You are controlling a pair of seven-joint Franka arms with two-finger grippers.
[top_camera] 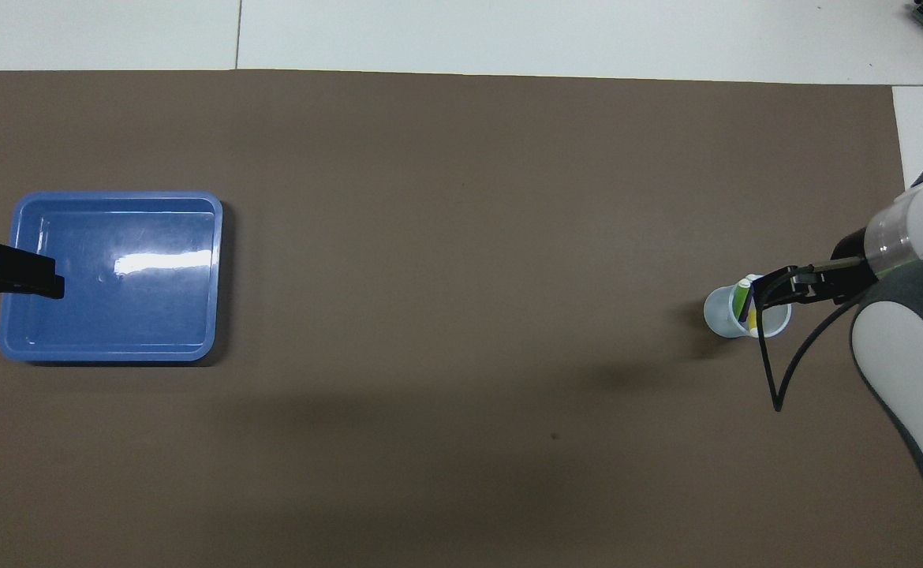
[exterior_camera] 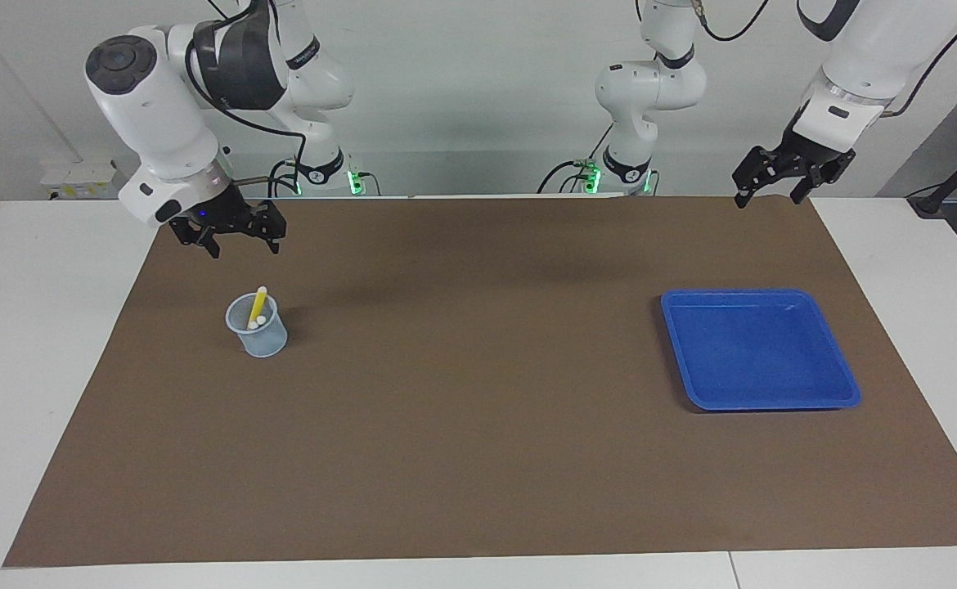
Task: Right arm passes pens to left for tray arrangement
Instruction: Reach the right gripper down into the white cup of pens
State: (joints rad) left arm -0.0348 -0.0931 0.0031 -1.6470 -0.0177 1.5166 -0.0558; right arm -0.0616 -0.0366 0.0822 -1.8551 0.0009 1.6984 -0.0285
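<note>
Pens [exterior_camera: 256, 311] stand together in a small translucent cup [exterior_camera: 259, 329] on the brown mat [exterior_camera: 478, 458] toward the right arm's end of the table, the yellow pen [exterior_camera: 258, 303] rising above the rim in the facing view. Above and clear of the cup, the right gripper [exterior_camera: 243, 245] hangs with its claws apart, holding nothing. At the left arm's end lies the blue tray [exterior_camera: 845, 384], bare inside; the left gripper [exterior_camera: 769, 195] waits high over the mat's robot-side edge, claws spread and empty.

Seen from overhead, the right gripper [top_camera: 760, 298] overlaps the cup [top_camera: 718, 314] and partly covers the pens [top_camera: 742, 298], with the green pen [top_camera: 740, 296] and a strip of yellow showing beside it. A black cable [top_camera: 773, 379] loops down from the wrist. The left gripper [top_camera: 28, 276] reaches over the edge of the tray [top_camera: 114, 351] from the left arm's end of the table, well apart from the cup
</note>
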